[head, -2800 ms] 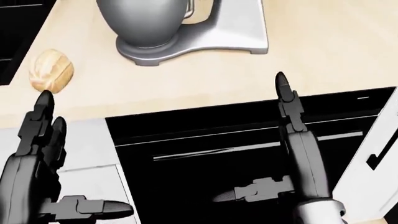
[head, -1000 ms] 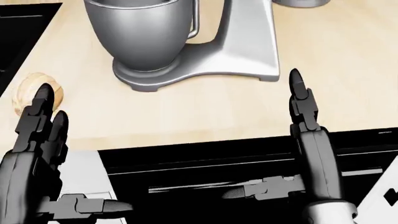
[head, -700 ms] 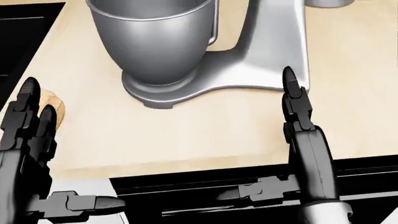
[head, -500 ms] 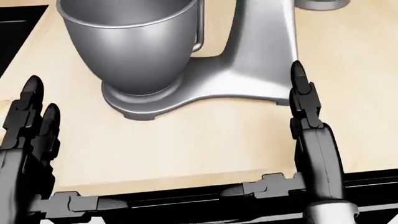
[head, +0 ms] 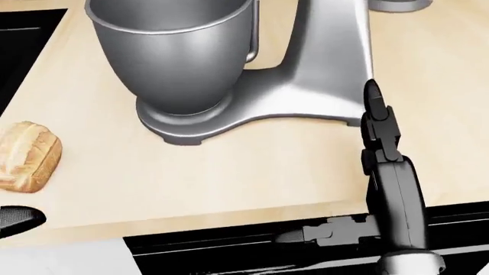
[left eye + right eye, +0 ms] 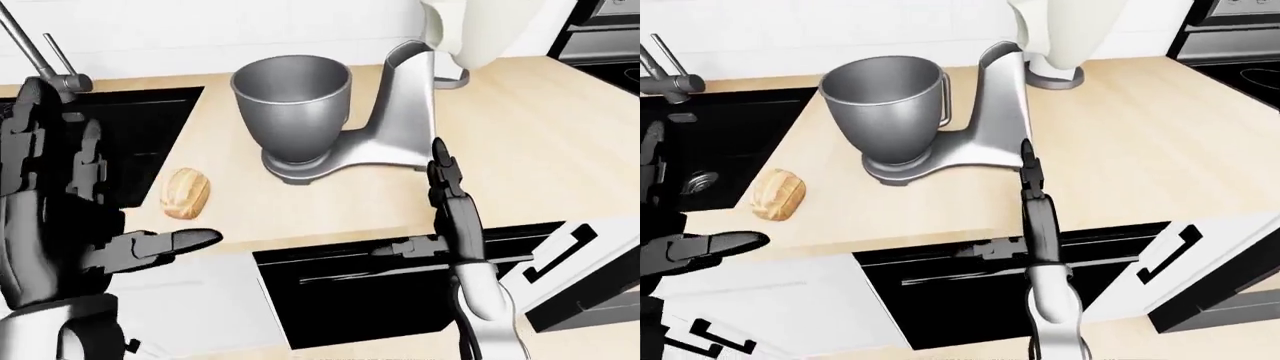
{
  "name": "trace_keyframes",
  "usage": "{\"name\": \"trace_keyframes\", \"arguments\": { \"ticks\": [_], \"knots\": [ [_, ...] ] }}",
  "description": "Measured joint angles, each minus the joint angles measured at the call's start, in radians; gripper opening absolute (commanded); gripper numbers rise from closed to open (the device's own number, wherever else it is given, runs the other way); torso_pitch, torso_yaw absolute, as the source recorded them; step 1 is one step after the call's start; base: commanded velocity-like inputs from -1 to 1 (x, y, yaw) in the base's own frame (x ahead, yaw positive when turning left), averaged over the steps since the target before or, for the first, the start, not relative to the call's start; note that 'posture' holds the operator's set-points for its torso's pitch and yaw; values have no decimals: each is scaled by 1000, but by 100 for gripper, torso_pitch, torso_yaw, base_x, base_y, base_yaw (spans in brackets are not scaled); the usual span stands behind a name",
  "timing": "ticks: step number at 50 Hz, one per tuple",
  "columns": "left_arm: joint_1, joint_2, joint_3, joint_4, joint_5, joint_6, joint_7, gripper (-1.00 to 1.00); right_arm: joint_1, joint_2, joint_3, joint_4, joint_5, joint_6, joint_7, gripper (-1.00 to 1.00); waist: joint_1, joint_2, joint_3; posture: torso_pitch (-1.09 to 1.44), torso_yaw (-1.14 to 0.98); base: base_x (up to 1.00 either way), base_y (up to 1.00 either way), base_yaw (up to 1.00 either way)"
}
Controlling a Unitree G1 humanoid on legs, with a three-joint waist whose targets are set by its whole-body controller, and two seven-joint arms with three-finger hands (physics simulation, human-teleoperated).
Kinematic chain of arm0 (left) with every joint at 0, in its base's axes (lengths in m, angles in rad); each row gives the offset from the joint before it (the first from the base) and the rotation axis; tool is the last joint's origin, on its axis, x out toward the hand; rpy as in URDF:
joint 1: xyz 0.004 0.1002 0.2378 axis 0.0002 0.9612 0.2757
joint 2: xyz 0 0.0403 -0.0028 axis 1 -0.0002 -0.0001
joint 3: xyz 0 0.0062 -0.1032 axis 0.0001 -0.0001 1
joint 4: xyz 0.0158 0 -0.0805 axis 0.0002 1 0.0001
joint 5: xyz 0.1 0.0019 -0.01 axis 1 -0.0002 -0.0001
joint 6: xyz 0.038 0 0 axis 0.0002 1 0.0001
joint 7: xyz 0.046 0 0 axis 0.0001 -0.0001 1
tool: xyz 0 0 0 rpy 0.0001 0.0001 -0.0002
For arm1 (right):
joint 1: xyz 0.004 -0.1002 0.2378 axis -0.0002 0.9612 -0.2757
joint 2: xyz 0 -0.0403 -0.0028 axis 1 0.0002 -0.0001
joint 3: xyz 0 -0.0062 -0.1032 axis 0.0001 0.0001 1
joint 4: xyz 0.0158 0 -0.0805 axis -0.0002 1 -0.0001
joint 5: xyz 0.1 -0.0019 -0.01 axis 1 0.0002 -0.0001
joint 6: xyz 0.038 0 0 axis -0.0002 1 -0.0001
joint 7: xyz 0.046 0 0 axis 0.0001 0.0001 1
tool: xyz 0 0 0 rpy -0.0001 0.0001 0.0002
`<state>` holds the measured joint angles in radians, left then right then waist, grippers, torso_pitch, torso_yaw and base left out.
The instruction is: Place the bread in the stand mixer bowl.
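Observation:
The bread [image 6: 186, 192], a small golden loaf, lies on the wooden counter [image 6: 540, 142], left of the stand mixer; it also shows in the head view [image 5: 29, 156]. The steel mixer bowl [image 6: 292, 101] stands empty on the mixer's silver base [image 6: 400, 127], with the white mixer head [image 6: 490, 26] tilted up. My left hand [image 6: 110, 172] is open with fingers upright, just left of and below the bread, not touching it. My right hand [image 6: 410, 199] is open and empty at the counter's near edge, below the mixer's column.
A black sink [image 6: 150, 142] with a faucet [image 6: 40, 52] lies left of the bread. A black appliance front [image 6: 400, 270] sits under the counter, with white cabinet doors [image 6: 590, 247] to its right. A stove [image 6: 610, 52] is at the top right.
The camera has shifted; the mixer sits slightly differently in the head view. The bread shows again at the left, and my left hand has dropped out except the thumb tip. Both hands stay open.

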<state>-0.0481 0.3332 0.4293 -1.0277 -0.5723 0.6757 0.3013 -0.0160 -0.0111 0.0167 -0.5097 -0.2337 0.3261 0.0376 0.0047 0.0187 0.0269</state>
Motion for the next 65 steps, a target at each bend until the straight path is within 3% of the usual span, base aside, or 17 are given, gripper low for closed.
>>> {"name": "trace_keyframes", "arguments": {
  "ticks": [2,6,16,27,42,49,65],
  "knots": [
    [-29,-59,2,15,62,9,-52,100,0,1,3,2,-1,5,0,100,2,2,2,0,0,0,0,0],
    [-74,-108,-21,138,199,1,-154,100,1,2,11,-1,-2,7,3,100,3,2,5,0,0,0,0,0],
    [-115,-132,-55,279,337,-53,-225,100,-2,1,9,-1,-2,2,4,100,-1,-4,-4,0,0,0,0,0],
    [-104,-133,-35,310,356,-84,-226,100,-3,2,11,4,6,-16,6,100,-2,-2,-12,0,0,0,0,0],
    [-112,-122,-55,451,389,-154,-253,100,1,2,9,5,3,-28,1,100,-4,-4,-16,0,0,0,0,0],
    [-122,-103,-37,452,396,-141,-263,100,1,2,9,6,1,-30,1,100,-6,-2,-18,0,0,0,0,0],
    [-147,-75,-49,568,427,-139,-308,100,-3,2,11,12,1,-33,1,100,-7,-1,-17,0,0,0,0,0]
  ]
}}
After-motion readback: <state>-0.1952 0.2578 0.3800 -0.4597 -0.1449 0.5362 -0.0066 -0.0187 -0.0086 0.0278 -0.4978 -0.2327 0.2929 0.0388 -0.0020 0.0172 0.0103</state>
